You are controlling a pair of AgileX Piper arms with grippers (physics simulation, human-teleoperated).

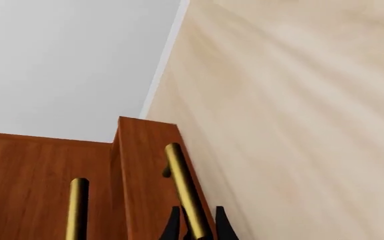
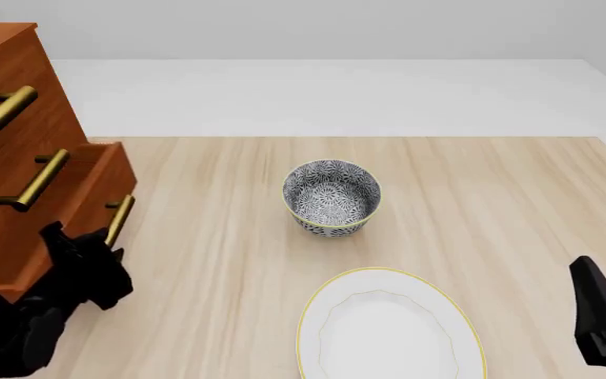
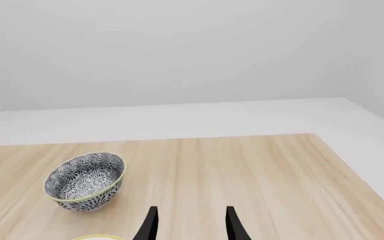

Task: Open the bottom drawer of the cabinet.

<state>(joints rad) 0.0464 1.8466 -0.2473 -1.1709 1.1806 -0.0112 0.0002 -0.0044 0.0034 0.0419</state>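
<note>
The bottom drawer (image 2: pixel 98 178) stands pulled partway out of the cabinet (image 2: pixel 9 142) at the table's (image 2: pixel 492 189) left edge, its front jutting past the two upper drawers in the front view. The left gripper (image 1: pixel 195 231) pinches the drawer's brass handle (image 1: pixel 186 190), one black finger on each side of the bar in the left wrist view; from the front, the dark arm sits low beside the cabinet with the handle's upper end showing above it. A patterned bowl (image 2: pixel 331 197) stands near the table's middle, well apart from the cabinet, and a white plate (image 2: pixel 390 325) with a yellow rim lies nearer the camera. The right gripper (image 3: pixel 188 222) hovers over bare wood at the right, fingers spread and holding nothing.
</note>
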